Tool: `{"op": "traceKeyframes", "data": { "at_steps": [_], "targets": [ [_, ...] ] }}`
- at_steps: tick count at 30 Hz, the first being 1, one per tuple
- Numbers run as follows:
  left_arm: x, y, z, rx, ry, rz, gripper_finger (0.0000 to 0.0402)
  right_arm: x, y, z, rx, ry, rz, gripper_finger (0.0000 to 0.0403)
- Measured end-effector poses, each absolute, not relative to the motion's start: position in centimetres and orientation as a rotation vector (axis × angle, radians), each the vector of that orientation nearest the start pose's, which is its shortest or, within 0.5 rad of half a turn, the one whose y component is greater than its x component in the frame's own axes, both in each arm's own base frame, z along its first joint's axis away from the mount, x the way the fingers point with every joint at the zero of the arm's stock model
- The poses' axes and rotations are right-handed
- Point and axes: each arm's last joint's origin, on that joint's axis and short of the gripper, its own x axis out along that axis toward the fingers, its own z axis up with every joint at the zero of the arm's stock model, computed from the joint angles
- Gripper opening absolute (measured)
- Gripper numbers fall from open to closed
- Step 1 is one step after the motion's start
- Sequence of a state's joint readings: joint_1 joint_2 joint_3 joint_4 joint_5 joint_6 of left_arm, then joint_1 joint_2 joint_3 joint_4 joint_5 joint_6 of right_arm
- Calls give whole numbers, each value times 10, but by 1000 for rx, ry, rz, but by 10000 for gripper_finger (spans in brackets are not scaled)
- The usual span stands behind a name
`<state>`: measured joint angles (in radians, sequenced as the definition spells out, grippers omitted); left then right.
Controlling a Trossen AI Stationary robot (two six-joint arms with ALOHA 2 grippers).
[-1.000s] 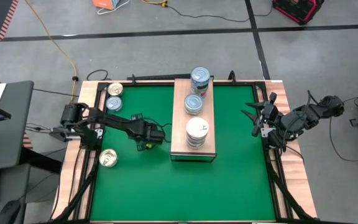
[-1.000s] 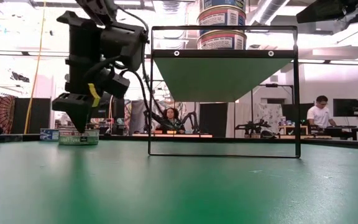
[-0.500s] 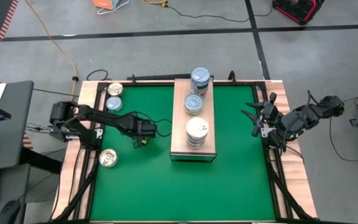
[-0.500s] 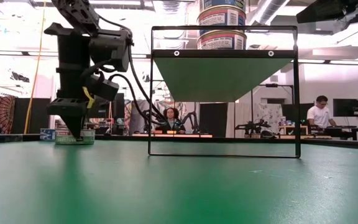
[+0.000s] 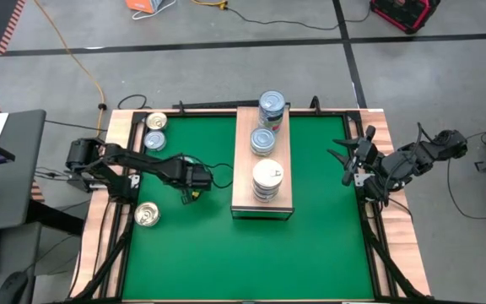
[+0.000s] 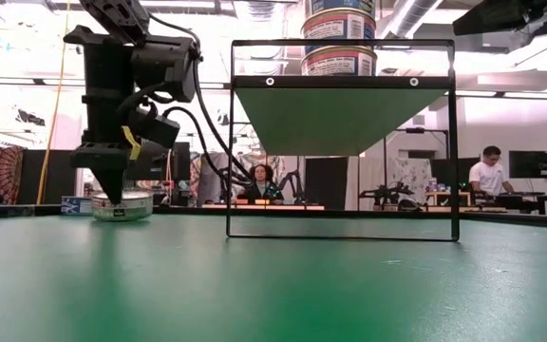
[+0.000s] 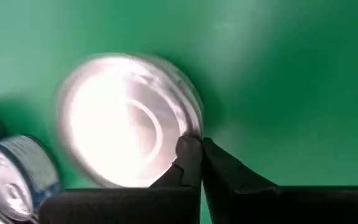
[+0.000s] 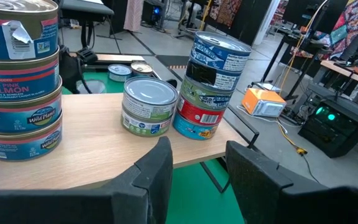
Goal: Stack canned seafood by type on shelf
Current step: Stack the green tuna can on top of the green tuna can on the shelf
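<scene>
Three can stacks stand on the shelf; the left claw hovers beside it, the right claw at the counter's right edge.

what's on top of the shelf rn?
Three can stacks on the shelf: a white-topped stack nearest, a short blue-silver stack mid-shelf, a tall stack at the far end. Wood beneath them is bare.

In the left wrist view, you see the silver can only as a blurred glare, and the blue can is cut by the edge. In the low view, the stack on the shelf is cut off at the top
</scene>
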<state>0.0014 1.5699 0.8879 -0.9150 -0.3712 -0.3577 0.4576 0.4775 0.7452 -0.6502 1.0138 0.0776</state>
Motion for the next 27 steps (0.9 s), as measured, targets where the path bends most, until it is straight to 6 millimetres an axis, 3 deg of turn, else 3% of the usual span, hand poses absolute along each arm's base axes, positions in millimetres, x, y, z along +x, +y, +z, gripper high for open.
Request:
{"op": "traceKeyframes", "data": {
  "at_steps": [11, 15, 21, 27],
  "targets": [
    [239, 3, 165, -58, 1563, 557, 0, 85, 15, 316, -185, 265, -560, 179],
    [239, -2, 169, -193, 1597, 452, 0, 85, 15, 317, -184, 265, -560, 179],
    [258, -10, 201, -320, 1553, 288, 1, 85, 15, 317, -184, 264, -560, 179],
    [262, -6, 238, -58, 1548, 417, 46, 85, 15, 317, -183, 264, -560, 179]
  ]
}}
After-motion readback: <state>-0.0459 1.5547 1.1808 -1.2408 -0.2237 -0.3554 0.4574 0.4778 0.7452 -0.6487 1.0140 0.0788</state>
